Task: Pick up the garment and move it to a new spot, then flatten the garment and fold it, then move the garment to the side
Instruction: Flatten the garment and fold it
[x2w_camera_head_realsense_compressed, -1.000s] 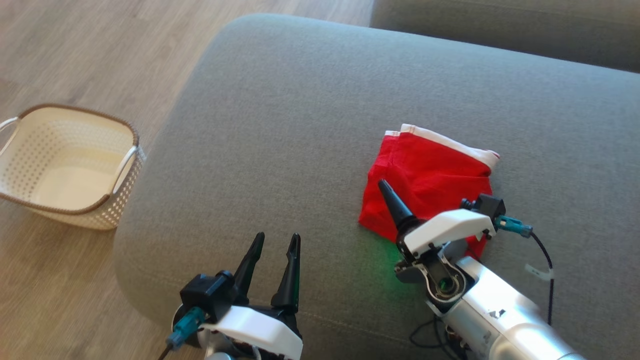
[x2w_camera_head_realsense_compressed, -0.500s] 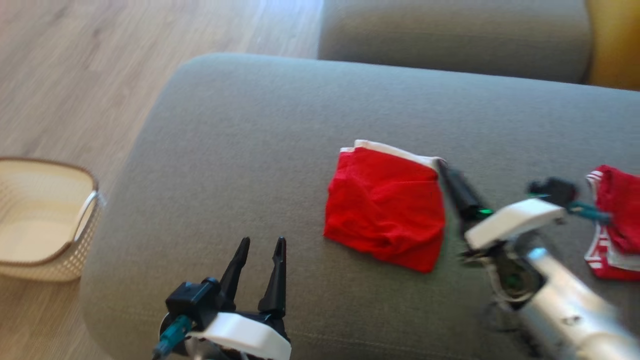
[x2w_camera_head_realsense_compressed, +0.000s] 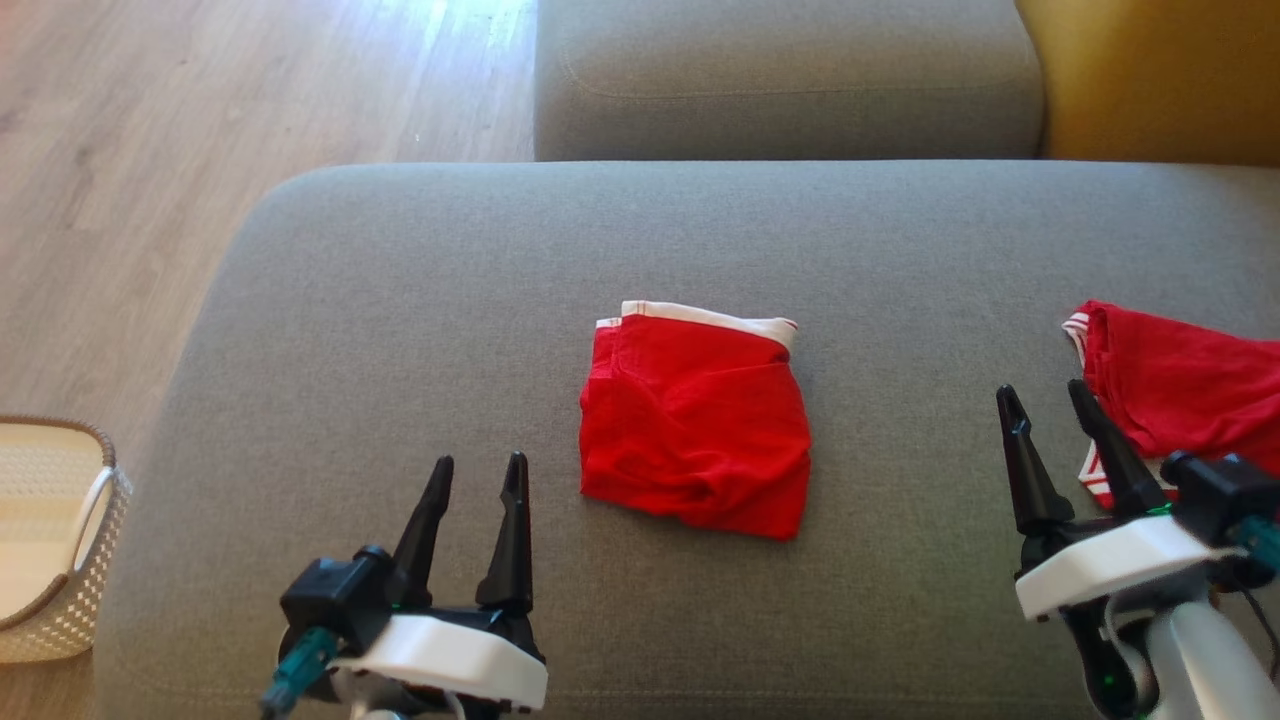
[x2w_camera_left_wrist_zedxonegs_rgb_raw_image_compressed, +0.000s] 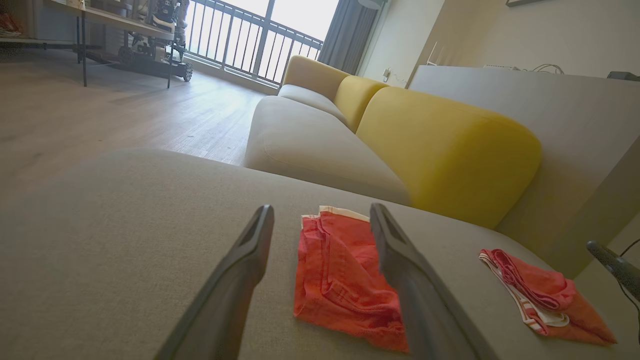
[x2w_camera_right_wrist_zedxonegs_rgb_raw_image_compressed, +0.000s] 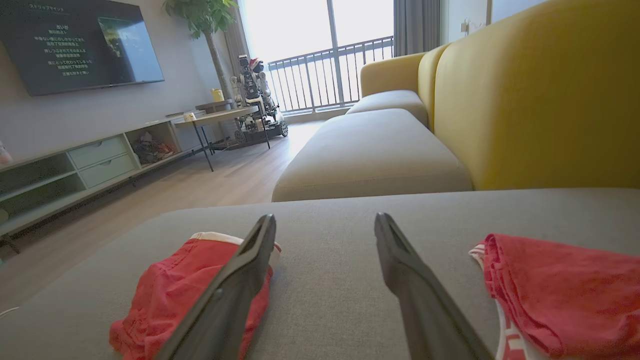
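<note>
A red garment (x2w_camera_head_realsense_compressed: 695, 420) with a white waistband lies folded in a rough square at the middle of the grey sofa seat (x2w_camera_head_realsense_compressed: 400, 300). It also lies beyond my left fingers (x2w_camera_left_wrist_zedxonegs_rgb_raw_image_compressed: 340, 280) and to the left of my right fingers (x2w_camera_right_wrist_zedxonegs_rgb_raw_image_compressed: 175, 295). My left gripper (x2w_camera_head_realsense_compressed: 480, 462) stands open and empty near the seat's front edge, left of this garment. My right gripper (x2w_camera_head_realsense_compressed: 1041, 390) is open and empty at the lower right. Just right of it lies a second red garment (x2w_camera_head_realsense_compressed: 1180, 385) with striped trim, folded in layers.
A cream perforated basket (x2w_camera_head_realsense_compressed: 60, 540) stands on the wooden floor at the far left. A second grey seat (x2w_camera_head_realsense_compressed: 780, 80) lies behind, with yellow backrests (x2w_camera_head_realsense_compressed: 1150, 80) to the right. A TV unit (x2w_camera_right_wrist_zedxonegs_rgb_raw_image_compressed: 75, 165) and a small table (x2w_camera_right_wrist_zedxonegs_rgb_raw_image_compressed: 220, 117) stand across the room.
The head camera has swung right, bringing the second garment into view. My right gripper has left the folded garment and moved right, beside the second one. The left gripper kept its pose.
</note>
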